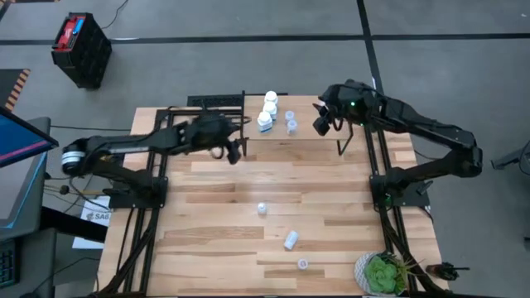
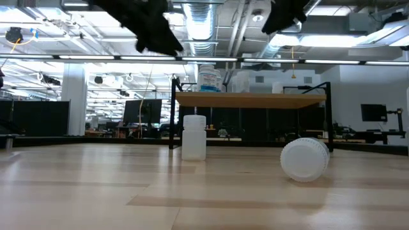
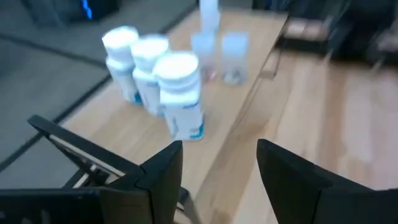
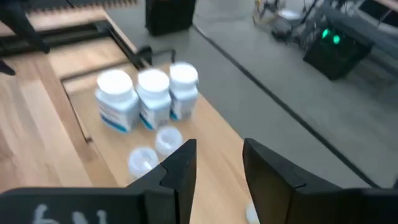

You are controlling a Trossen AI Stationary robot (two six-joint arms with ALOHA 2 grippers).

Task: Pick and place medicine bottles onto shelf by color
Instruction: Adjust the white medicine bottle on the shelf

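While both arms hang above the far end of the table (image 1: 248, 186), neither carries anything. Table: wooden slats, dark frame rails on both sides.

Shelf (image 1: 315, 124): small raised platform, light wooden top on thin black legs, at the far edge of the table, between the two arms.

Left hand (image 1: 235, 152): held in the air just beside the shelf's left edge, fingers spread apart, empty; its wrist view looks onto the shelf top past the gap between the fingers.

Right hand (image 1: 320, 124): held in the air over the shelf's right part, fingers parted, empty.

Plant (image 1: 383, 273): green, in a pale pot, at the near right corner of the table.

White bottles (image 1: 267, 110): three, upright, in a tight row at the shelf's left end, touching or nearly so; blue print on the labels.

Pale blue bottles (image 1: 291, 121): two on the shelf, upright, just beside the white row, toward the shelf's centre.

Three more small bottles on the table, well apart from the shelf: one upright (image 1: 262, 208) near the table's middle; one lying on its side (image 1: 291, 240) nearer the front; one (image 1: 303, 263) close to the front edge, cap up.
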